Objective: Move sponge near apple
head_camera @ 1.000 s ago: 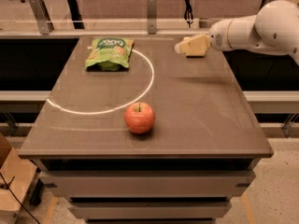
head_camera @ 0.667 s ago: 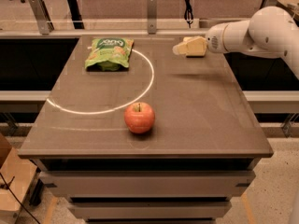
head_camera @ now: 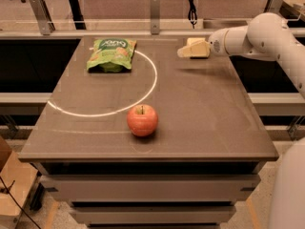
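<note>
The red-orange apple (head_camera: pixel 142 119) stands on the table's near middle, just outside a white circle line. My gripper (head_camera: pixel 187 51) reaches in from the right at the far right of the table, a little above the top. It is open at the pale yellow sponge (head_camera: pixel 196 48), which shows as a soft block at the arm's end. The sponge is far from the apple, up and to its right. A shadow lies on the table under it.
A green snack bag (head_camera: pixel 112 54) lies at the far left of the brown table (head_camera: pixel 214 123), on the white circle line (head_camera: pixel 153 78). A rail with posts runs behind the table. My white arm (head_camera: pixel 259 35) spans the right side.
The gripper has moved slightly left and a little toward the table's middle. The apple and the bag have not moved.
</note>
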Controlling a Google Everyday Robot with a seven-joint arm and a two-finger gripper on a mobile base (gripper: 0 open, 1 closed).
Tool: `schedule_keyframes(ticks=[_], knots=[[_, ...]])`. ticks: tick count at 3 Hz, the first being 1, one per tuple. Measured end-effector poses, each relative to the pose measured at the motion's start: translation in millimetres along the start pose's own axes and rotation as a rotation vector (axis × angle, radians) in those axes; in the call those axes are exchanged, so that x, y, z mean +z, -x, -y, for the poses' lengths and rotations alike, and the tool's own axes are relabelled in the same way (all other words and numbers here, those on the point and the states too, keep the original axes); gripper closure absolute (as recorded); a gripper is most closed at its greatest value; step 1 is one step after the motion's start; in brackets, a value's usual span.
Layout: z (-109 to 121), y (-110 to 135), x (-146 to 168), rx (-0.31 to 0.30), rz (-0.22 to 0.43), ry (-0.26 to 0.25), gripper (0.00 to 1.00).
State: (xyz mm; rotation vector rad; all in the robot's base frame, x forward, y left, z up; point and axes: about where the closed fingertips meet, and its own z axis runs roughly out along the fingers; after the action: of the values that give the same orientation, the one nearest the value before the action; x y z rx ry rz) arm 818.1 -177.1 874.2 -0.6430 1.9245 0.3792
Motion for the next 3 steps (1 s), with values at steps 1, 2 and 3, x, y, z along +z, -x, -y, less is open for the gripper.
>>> schedule_keyframes(ticks=[1,2,3], knots=[[13.6,-8.0,9.1,0.012,-0.020,-0.020,0.00],[21.9,-15.9,14.9,0.019,-0.044,-0.028,0.00],[26.9,-19.7,17.4,0.027,-0.059,-0.025,0.18]])
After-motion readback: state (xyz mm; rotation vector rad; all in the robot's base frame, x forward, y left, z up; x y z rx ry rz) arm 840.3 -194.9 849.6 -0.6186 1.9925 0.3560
